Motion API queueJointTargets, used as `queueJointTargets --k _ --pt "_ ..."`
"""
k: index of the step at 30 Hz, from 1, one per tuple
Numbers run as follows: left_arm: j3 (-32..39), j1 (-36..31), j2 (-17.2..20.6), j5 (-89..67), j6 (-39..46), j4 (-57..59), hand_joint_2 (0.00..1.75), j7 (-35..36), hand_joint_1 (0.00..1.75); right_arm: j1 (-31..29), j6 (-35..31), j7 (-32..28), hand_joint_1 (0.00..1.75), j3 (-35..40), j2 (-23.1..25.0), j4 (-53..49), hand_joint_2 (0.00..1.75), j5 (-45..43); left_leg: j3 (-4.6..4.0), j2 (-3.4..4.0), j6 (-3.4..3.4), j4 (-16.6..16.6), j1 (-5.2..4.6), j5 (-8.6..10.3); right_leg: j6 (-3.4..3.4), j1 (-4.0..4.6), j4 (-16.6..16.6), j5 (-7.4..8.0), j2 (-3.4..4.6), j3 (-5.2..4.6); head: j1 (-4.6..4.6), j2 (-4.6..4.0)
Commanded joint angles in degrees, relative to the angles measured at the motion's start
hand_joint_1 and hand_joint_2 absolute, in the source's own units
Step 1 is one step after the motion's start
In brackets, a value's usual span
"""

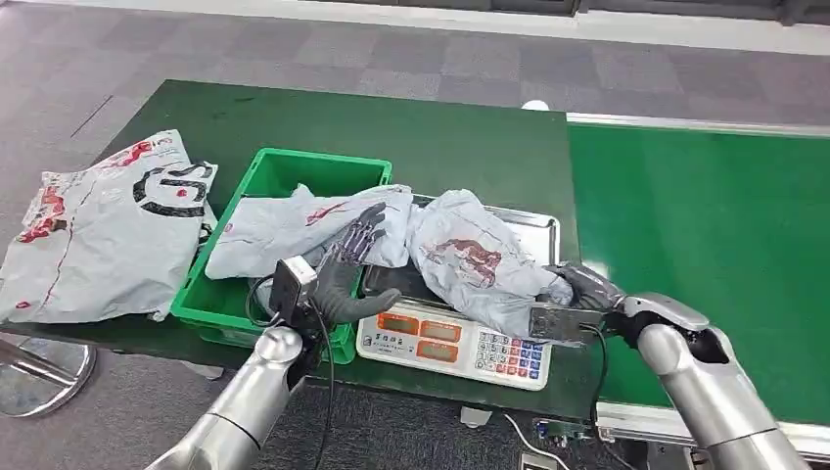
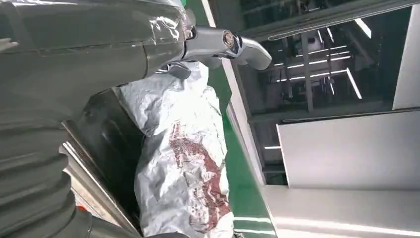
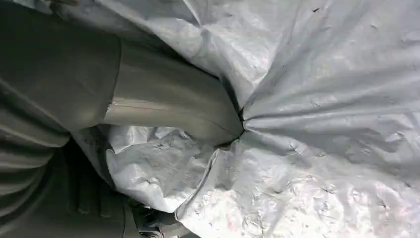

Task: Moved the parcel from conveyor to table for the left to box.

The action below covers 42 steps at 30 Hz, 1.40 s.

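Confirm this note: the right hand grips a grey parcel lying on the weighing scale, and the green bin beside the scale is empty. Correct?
Not quite. The green bin is not empty: the head view shows another grey parcel draped in it. The rest stands: the right hand grips the grey parcel on the scale, which lies on the weighing scale.

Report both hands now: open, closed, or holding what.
Left hand: open, fingers spread, holding nothing.
Right hand: grips the grey parcel lying on the scale.
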Motion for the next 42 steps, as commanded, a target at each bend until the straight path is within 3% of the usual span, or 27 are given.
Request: queueJointTargets --k 1,10,16,23,27,32,35,42 --pt "-2.0 -0.3 1.7 0.8 0.6 1.3 1.75 0.2 0.00 -6.0 -9.9 0.8 0.00 5.6 1.3 2.9 1.75 -1.5 0.14 0.30 0.05 -0.1 -0.01 -0.05 -0.13 0.01 0.0 0.04 0.30 0.03 0.00 0.00" --pt "-2.4 0.4 1.9 0.5 0.6 0.5 1.75 0.2 0.00 -1.9 -17.5 4.2 0.00 3.7 0.6 -0.3 1.75 1.2 0.19 0.09 0.07 -0.1 0.02 -0.04 -0.16 0.05 -0.1 0.00 0.04 0.20 0.00 0.00" --pt "-2.3 1.0 2.0 0.6 0.9 -0.2 1.75 0.2 0.00 3.0 -24.5 1.5 0.00 -3.0 3.6 -8.8 1.75 -3.3 0.17 0.01 0.06 -0.1 0.04 -0.04 -0.18 0.07 -0.1 -0.02 -0.04 0.18 0.00 0.00" --pt "-1.5 1.4 2.1 1.8 -0.3 -0.9 1.75 0.2 0.00 8.2 -22.1 -5.7 0.00 -8.3 6.1 -16.8 1.75 -12.0 0.13 -0.02 0.05 -0.1 0.03 -0.05 -0.16 0.06 -0.1 -0.04 -0.07 0.14 0.00 0.00" --pt "3.9 1.6 1.2 3.9 0.0 -3.0 1.75 0.2 0.00 9.8 -23.6 -12.4 0.00 -14.8 11.6 -21.8 1.75 -17.1 0.06 0.03 0.04 -0.1 0.02 -0.03 -0.12 0.04 0.0 -0.02 -0.04 0.07 -0.02 0.00" --pt "3.9 1.6 1.2 3.9 0.0 -3.0 1.75 0.2 0.00 9.8 -23.6 -12.4 0.00 -14.8 11.6 -21.8 1.75 -17.1 0.19 0.07 0.06 -0.1 0.05 -0.05 -0.20 0.09 -0.1 -0.01 0.01 0.18 0.00 0.00" --pt "6.3 2.1 0.2 3.4 4.5 -5.3 1.75 0.2 0.00 10.1 -26.8 -15.9 0.00 -17.3 15.1 -24.7 1.75 -20.7 0.08 0.03 0.05 -0.1 0.00 -0.03 -0.12 0.02 0.0 -0.02 -0.04 0.08 0.00 0.00" --pt "6.9 0.5 -0.6 3.7 7.7 -4.0 1.75 0.2 0.00 9.6 -27.9 -14.4 0.00 -17.0 16.9 -26.5 1.75 -21.5 0.07 0.03 0.04 0.0 0.03 -0.04 -0.12 0.05 0.0 -0.02 -0.01 0.06 0.00 0.00"
